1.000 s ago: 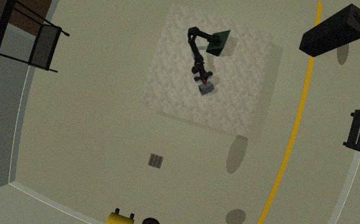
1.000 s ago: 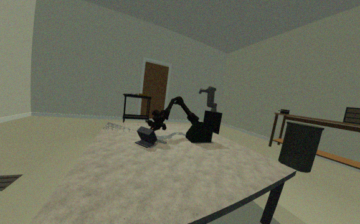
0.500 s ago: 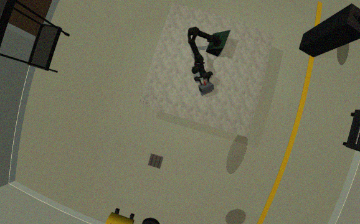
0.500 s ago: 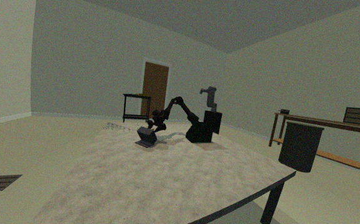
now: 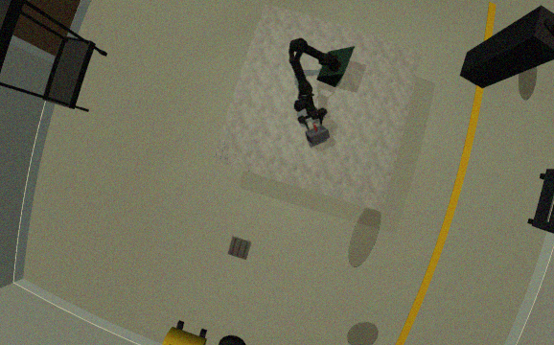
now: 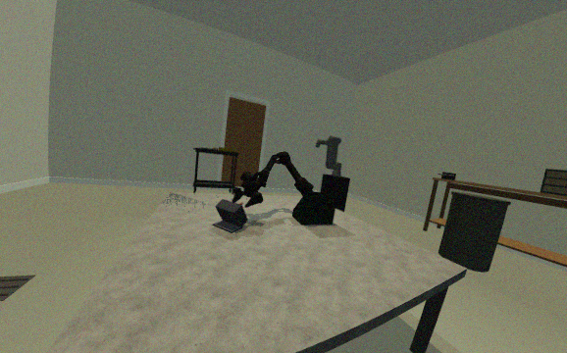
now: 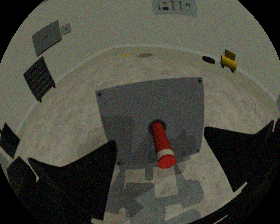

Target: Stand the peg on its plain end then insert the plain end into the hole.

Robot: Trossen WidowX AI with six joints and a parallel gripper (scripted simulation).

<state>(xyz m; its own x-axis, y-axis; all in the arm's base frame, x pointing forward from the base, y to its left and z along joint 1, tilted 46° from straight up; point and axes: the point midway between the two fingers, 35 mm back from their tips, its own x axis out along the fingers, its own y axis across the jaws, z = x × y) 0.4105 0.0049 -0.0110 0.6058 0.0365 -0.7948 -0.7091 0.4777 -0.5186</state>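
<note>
The red peg [image 5: 315, 128] [image 7: 161, 142] stood in the hole [image 7: 156, 124] of the grey sloped panel [image 5: 317, 136] [image 6: 231, 212] [image 7: 141, 107], with its plain end inside and its white band [image 7: 165, 153] toward the robot. That way round suited the task, since the plain end was the one meant to go in and the banded end was left out as something to grip. The wrist view put the peg's outer end at about five o'clock from the hole.

The gripper [image 5: 312, 117] [image 6: 245, 198] [image 7: 163, 139] was spread wide, its fingers at eight and four o'clock of the peg in the wrist view, with a gap on both sides and nothing pinched. The panel's slant probably explained why the gripper was tipped toward its face: a push or a retreat had to follow the hole's own direction.

With the peg standing there unheld, the hole itself seemed to be supporting it. Whether it had reached the bottom could not be told. The step looked like the final release, leaving a straight withdrawal back along the peg; a sideways drift could have let a finger catch the banded end and drag it.
</note>
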